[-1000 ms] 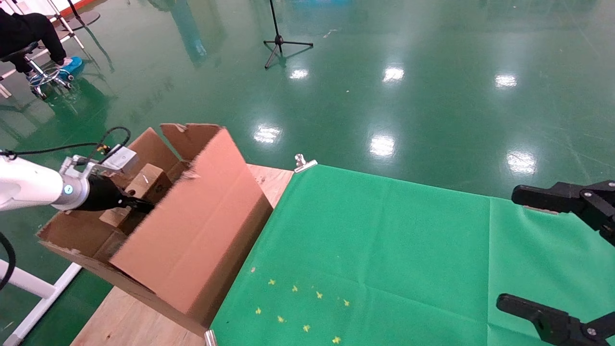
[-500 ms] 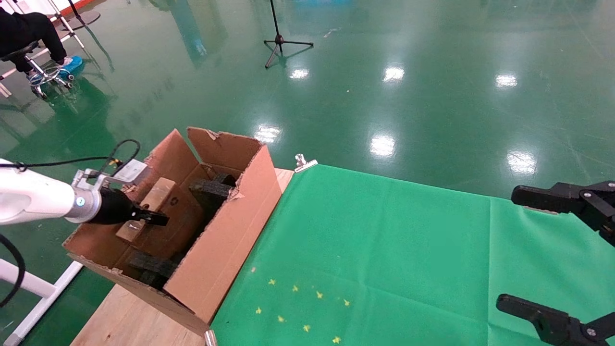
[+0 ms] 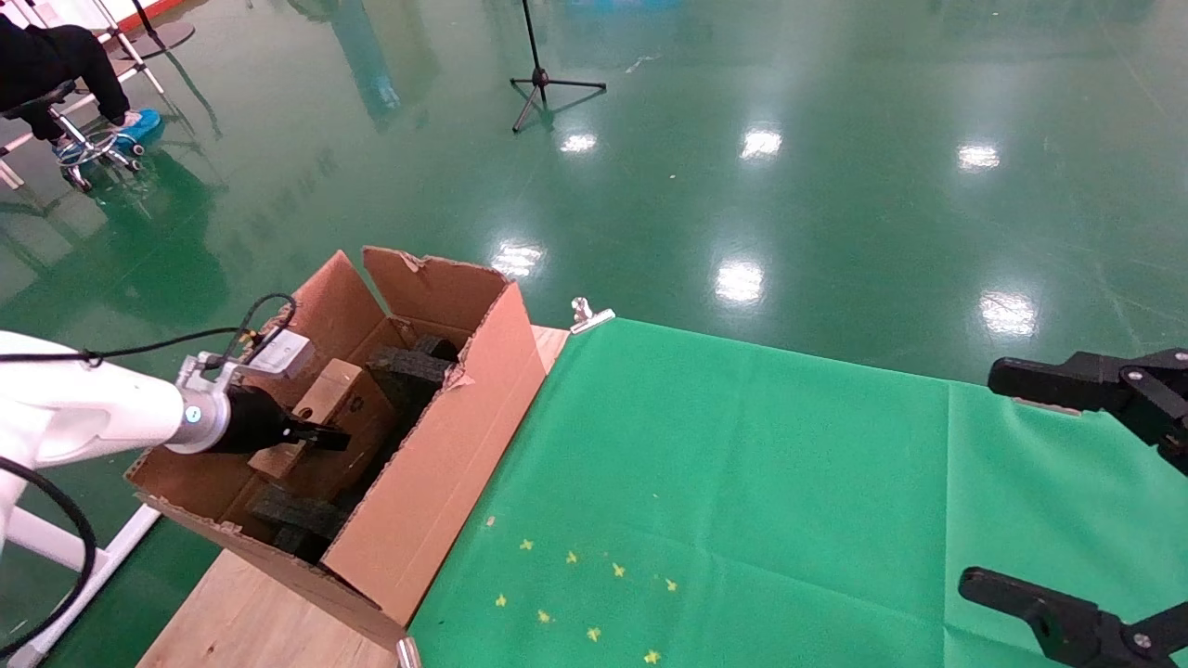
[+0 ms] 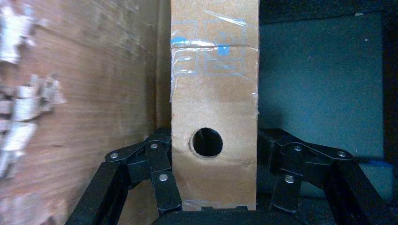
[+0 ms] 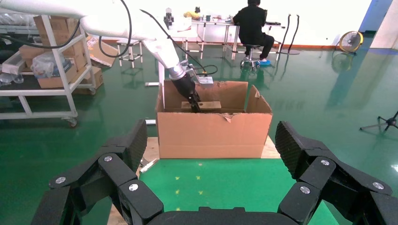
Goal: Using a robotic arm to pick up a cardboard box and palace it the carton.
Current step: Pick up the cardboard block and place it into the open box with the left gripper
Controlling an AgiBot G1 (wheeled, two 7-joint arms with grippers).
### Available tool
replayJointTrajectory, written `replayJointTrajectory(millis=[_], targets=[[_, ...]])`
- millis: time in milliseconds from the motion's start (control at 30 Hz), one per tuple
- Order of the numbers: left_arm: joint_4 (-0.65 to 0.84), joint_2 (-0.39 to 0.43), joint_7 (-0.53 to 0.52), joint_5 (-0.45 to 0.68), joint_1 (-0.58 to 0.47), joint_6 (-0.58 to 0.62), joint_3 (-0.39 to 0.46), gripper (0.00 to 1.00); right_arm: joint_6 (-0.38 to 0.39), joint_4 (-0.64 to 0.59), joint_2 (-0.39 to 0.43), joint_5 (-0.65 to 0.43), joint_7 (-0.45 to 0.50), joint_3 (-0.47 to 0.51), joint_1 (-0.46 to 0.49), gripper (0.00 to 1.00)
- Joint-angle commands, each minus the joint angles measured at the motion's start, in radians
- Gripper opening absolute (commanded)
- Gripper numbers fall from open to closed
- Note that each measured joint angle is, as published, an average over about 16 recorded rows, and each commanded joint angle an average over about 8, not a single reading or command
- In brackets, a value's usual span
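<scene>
So the left gripper is clamped on the cardboard box, one finger pressed on each long side, and you can see it best in the left wrist view, where the cardboard box sits between them with a round hole punched in its face and shiny clear tape over a blue print at the far end. The robotic arm reaches in over the carton's near left flap, so the small box is down inside the carton, up against its left wall. Inside there are also black foam blocks, one lot toward the far end just beside the small box and another at the near end. The carton's flaps all stand open, torn edges and all, and it sits on the wooden table at the left edge of the green cloth. The right gripper is parked over the right side of the cloth, fingers spread wide, holding nothing.
</scene>
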Motion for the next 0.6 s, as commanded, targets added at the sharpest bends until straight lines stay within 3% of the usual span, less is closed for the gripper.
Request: replayJointTrajectory(millis=[33,400,433,600], targets=[[0.001,0.004,-0.002,-0.007,0.015,-0.008,-0.005,0.0,0.0,0.0,0.0,0.0,0.0,0.0,0.0,1.0],[0.001,0.002,-0.015,-0.045,0.053,-0.042,-0.031,0.0,0.0,0.0,0.0,0.0,0.0,0.0,0.0,1.0],[0.0,0.002,-0.015,-0.047,0.055,-0.044,-0.032,0.07,0.0,0.0,0.0,0.0,0.0,0.0,0.0,1.0],[0.0,0.002,-0.015,-0.048,0.055,-0.045,-0.033,0.7,0.0,0.0,0.0,0.0,0.0,0.0,0.0,1.0]])
